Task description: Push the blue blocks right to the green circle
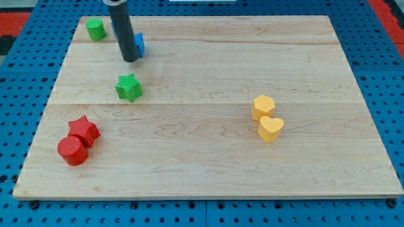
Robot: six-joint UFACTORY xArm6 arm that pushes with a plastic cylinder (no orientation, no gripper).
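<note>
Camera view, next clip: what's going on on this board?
A single arm with a dark rod is working at the view's top left. My tip sits against the left side of a blue block, which the rod partly hides. The green circle lies further left, near the board's corner. A green star, a red star touching a red cylinder, and two touching yellow blocks sit untouched.

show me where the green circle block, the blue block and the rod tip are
Green circle block (96, 29), camera view, its top face.
Blue block (139, 44), camera view, the part showing beside the rod.
My tip (129, 59), camera view, the rod's very end.
</note>
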